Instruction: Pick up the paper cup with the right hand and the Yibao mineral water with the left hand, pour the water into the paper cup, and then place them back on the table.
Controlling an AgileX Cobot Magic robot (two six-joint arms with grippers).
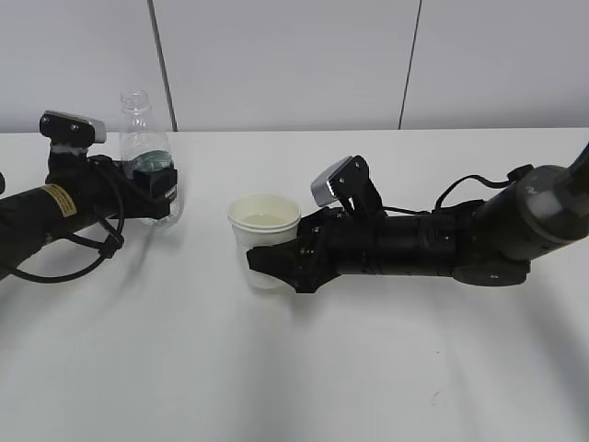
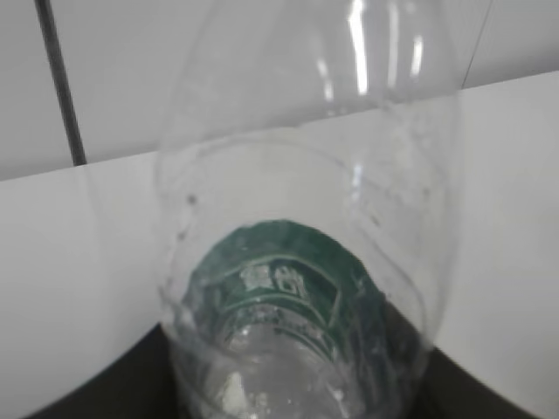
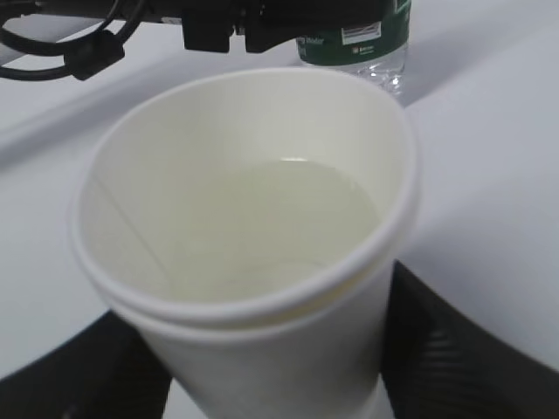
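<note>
The paper cup (image 1: 264, 230) stands upright left of centre with water in it; the right wrist view looks down into the cup (image 3: 253, 209). My right gripper (image 1: 269, 261) is shut on its lower wall, with black fingers (image 3: 454, 349) on both sides. The Yibao mineral water (image 1: 145, 147) stands upright and capless at the far left, nearly empty. My left gripper (image 1: 158, 189) is shut on its green label band. The left wrist view shows the bottle (image 2: 306, 262) close up. Whether cup and bottle rest on the table (image 1: 322, 378) I cannot tell.
The white wall with dark vertical seams (image 1: 162, 64) stands behind the table's back edge. The left arm (image 3: 218, 22) and the bottle's base (image 3: 358, 39) show just beyond the cup in the right wrist view. A black cable (image 1: 55, 272) loops under the left arm.
</note>
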